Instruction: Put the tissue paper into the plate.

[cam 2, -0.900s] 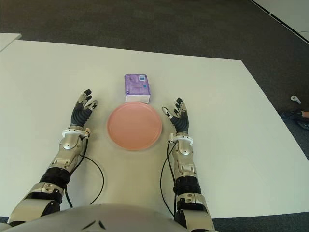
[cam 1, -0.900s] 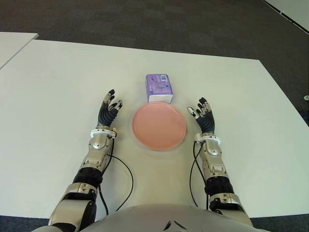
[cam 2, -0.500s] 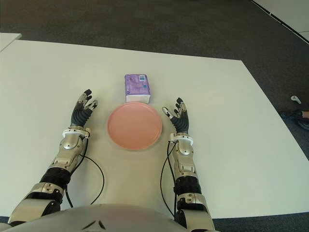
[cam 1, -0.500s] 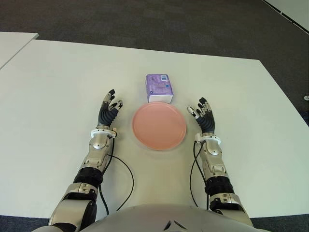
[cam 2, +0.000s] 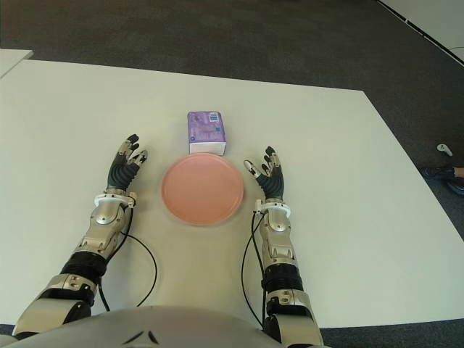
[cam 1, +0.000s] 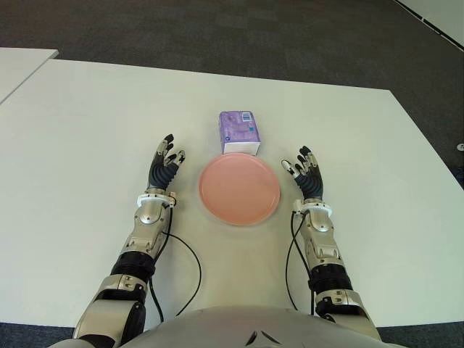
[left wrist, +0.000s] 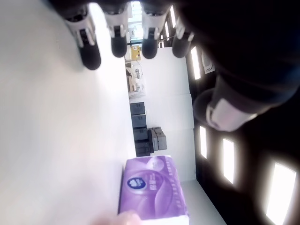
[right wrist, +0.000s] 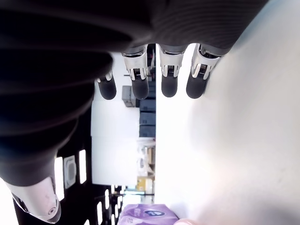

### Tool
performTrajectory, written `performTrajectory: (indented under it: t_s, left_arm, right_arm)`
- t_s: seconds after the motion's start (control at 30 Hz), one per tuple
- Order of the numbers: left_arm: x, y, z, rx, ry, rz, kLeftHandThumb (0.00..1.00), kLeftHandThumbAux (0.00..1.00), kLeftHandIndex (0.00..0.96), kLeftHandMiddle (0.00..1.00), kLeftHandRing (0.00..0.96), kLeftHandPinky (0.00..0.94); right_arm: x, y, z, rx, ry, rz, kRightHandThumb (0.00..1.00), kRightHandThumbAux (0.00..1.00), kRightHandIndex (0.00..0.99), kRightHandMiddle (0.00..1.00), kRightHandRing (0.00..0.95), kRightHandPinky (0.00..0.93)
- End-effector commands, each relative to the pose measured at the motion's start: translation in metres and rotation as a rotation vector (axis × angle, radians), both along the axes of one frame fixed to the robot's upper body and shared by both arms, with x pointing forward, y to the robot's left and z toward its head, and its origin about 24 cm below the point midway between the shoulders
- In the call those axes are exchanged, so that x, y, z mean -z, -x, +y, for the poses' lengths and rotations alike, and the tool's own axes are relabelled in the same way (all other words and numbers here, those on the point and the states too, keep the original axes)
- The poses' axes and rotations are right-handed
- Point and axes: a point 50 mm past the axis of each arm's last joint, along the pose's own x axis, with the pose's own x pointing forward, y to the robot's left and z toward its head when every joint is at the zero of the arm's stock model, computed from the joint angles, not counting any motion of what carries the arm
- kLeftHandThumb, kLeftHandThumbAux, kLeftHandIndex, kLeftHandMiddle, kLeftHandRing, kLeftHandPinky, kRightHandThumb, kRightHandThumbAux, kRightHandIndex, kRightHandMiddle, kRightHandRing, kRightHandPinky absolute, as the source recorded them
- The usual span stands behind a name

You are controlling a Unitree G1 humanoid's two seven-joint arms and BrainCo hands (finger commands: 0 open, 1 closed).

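Tissue pack [cam 1: 239, 131] is seen just beyond the plate [cam 1: 239, 189]; left hand [cam 1: 164, 168] and right hand [cam 1: 306, 176] are held beside it, fingers released

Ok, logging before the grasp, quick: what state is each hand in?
Left hand: open, holding nothing, left of the round pink plate.
Right hand: open, holding nothing, right of it.

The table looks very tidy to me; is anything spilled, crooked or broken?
Nothing stands out. The purple tissue pack lies intact just beyond the pink plate, the left hand and right hand flank the plate, fingers relaxed, holding nothing.
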Motion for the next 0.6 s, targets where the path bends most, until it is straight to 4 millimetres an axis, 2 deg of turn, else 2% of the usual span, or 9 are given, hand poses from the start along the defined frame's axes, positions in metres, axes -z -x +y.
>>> performTrajectory:
  t_s: [0.03, 0.37, 0.6]
  left_arm:
    - [0.008, 0.004, 0.001, -0.011, -0.011, 0.034, 0.0, 0.556, 0.0, 0.0, 0.0, 0.0]
    - [0.009, 0.004, 0.001, 0.005, -0.011, 0.029, 0.0, 0.56, 0.0, 0.0, 0.0, 0.0]
    - [0.012, 0.005, 0.002, 0.019, -0.019, 0.037, 0.0, 0.545, 0.0, 0.0, 0.0, 0.0]
  right_arm:
    - [-0.022, -0.014, -0.013, 0.075, 0.06, 0.001, 0.097, 0.68, 0.0, 0.006, 0.0, 0.035]
    - [-0.105, -0.053, -0.01, 0.136, 0.203, -0.24, 0.092, 0.675, 0.0, 0.0, 0.0, 0.004]
    - [-0.121, -0.063, -0.008, 0.069, 0.256, -0.355, 0.087, 0.685, 0.0, 0.0, 0.0, 0.004]
